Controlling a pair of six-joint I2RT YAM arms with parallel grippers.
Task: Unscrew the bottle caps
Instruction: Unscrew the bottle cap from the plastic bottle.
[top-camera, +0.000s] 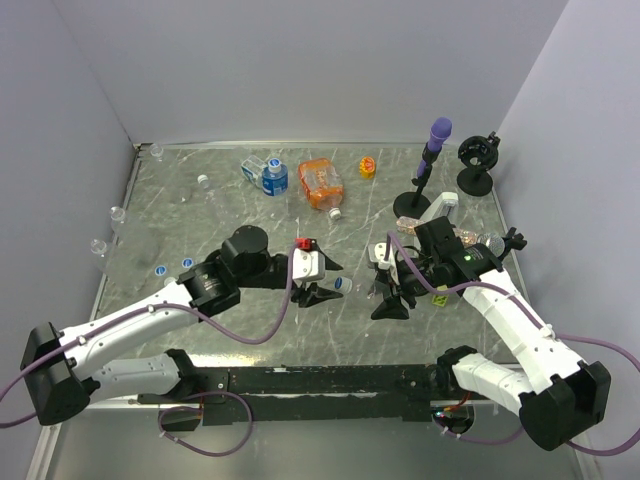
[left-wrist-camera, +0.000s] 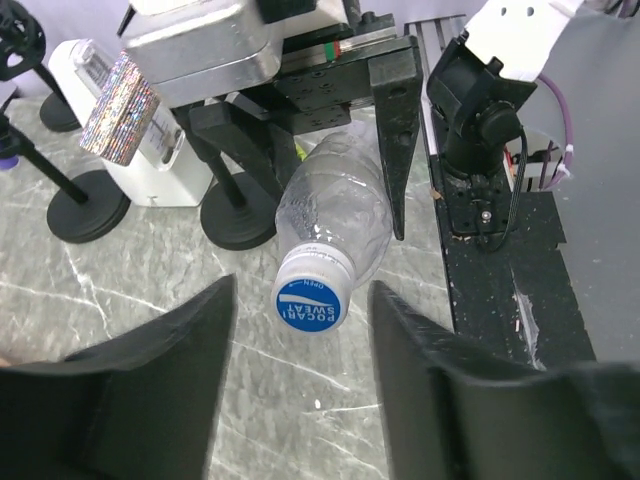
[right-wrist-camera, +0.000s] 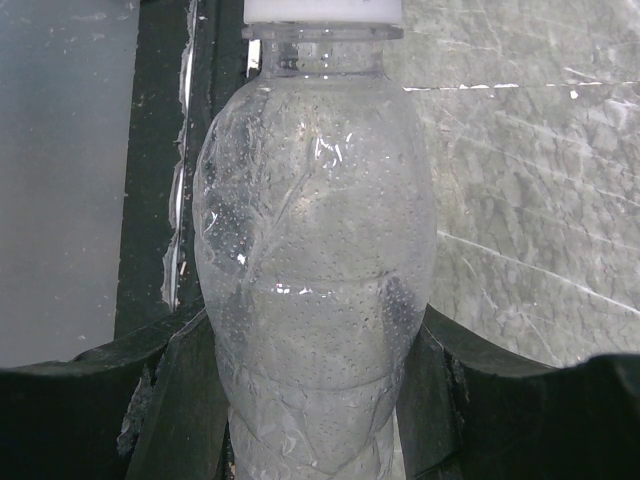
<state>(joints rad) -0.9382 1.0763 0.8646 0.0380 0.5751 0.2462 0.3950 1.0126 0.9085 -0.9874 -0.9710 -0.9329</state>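
Left pincer (left-wrist-camera: 302, 305): fingers spread wide, touching nothing. Bottle cap (left-wrist-camera: 310, 298): blue top with printed lettering, screwed on its bottle, sitting between the left pincer's fingertips and apart from both. Clear bottle (right-wrist-camera: 315, 270): held roughly level, neck toward the left pincer. Right pincer (right-wrist-camera: 315, 340): closed on that bottle's body. Tabletop (top-camera: 200, 215): grey, marbled. Beyond the left pincer: orange-labelled bottle (top-camera: 320, 183) and blue-labelled bottle (top-camera: 268, 175). Beyond the right pincer: purple-topped stand (top-camera: 430, 160).
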